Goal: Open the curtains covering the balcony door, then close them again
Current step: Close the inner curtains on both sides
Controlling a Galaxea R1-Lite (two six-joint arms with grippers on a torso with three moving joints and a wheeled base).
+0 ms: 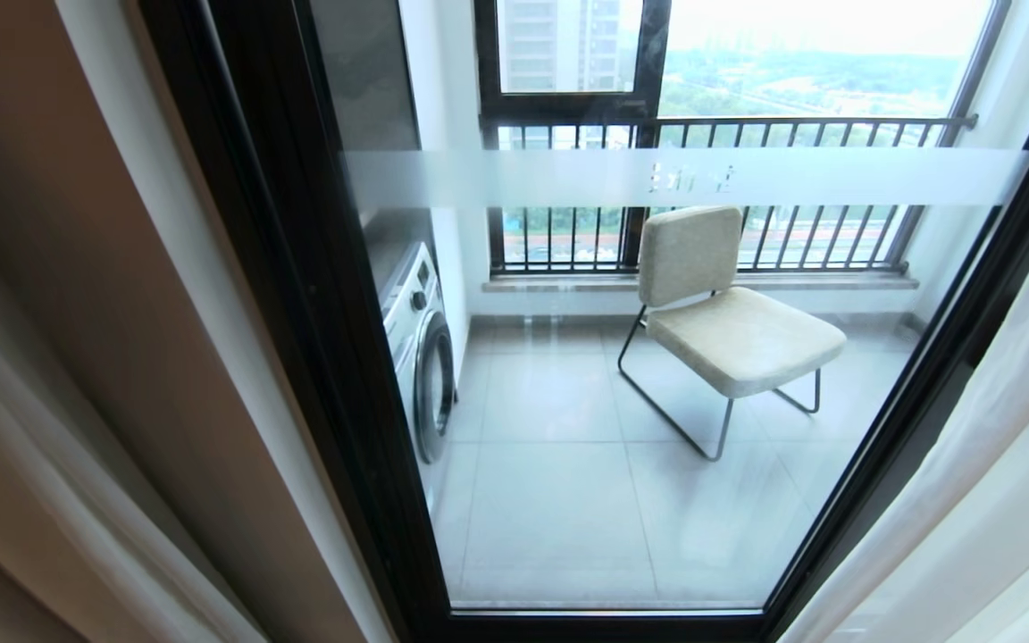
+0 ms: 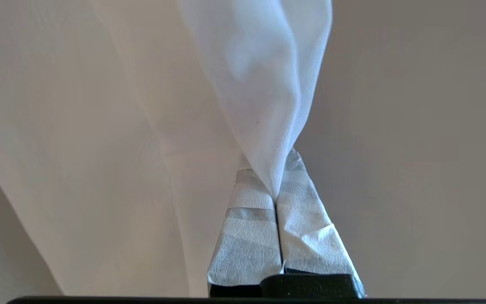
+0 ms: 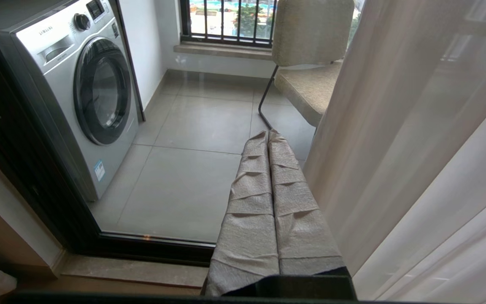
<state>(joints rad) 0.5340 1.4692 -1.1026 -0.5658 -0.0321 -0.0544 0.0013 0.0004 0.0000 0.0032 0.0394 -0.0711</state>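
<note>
Sheer white fabric of curtains (image 2: pixel 264 105) pinched at thin fold between clamped pads of left gripper (image 2: pixel 276 198), left of balcony door (image 1: pixel 657 357). Slip-out or snagged weave risked if pulled sharply. Right gripper (image 3: pixel 270 135) closed, empty, before door glass.

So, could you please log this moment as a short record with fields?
curtains: drawn aside, sheer to the right, thick drape to the left
balcony door: glass uncovered, shut
left gripper: shut on a fold of white sheer
right gripper: shut, empty, beside the right sheer
behind the glass: washing machine, chair
</note>
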